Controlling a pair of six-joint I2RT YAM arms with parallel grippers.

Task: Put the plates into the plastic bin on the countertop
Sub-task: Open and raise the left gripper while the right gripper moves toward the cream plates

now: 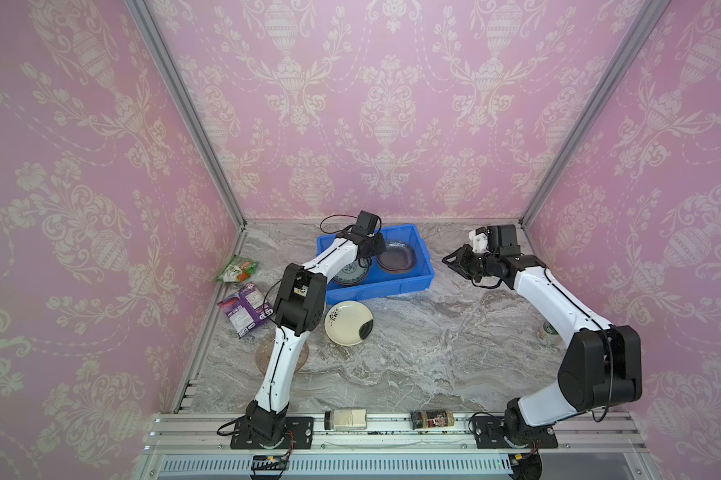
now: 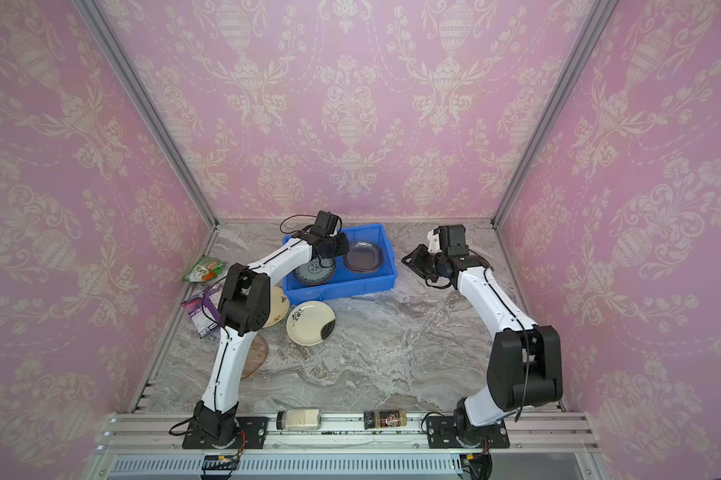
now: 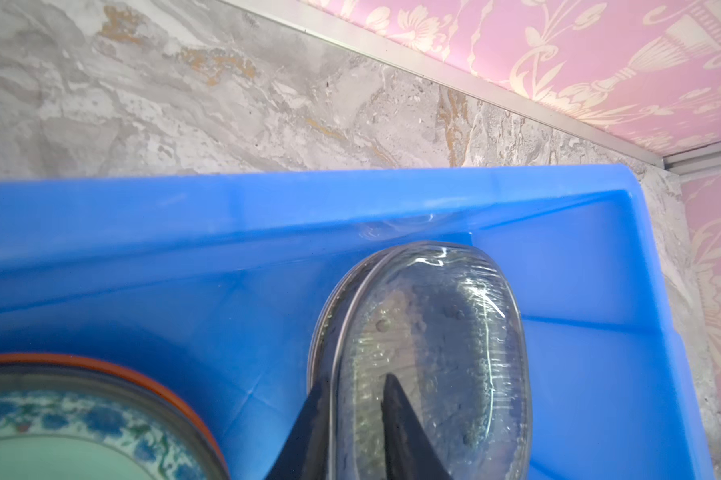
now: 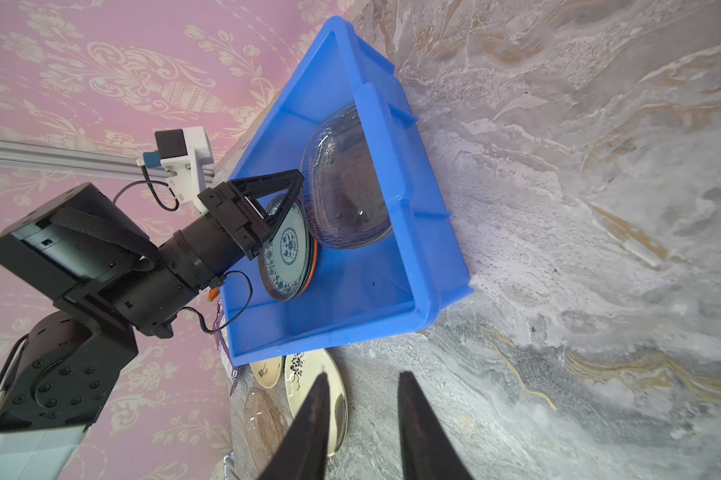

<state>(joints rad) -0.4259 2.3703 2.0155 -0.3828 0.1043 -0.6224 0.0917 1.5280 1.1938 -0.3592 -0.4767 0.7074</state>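
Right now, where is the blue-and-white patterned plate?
In both top views the patterned plate lies in the left half of the blue bin, atop an orange plate, with a clear glass plate to its right.

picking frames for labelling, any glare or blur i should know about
Left wrist view: white glare streaks on the glass plate, and the close teal-patterned plate looks soft. Both top views: even light, only faint shadows on the countertop.
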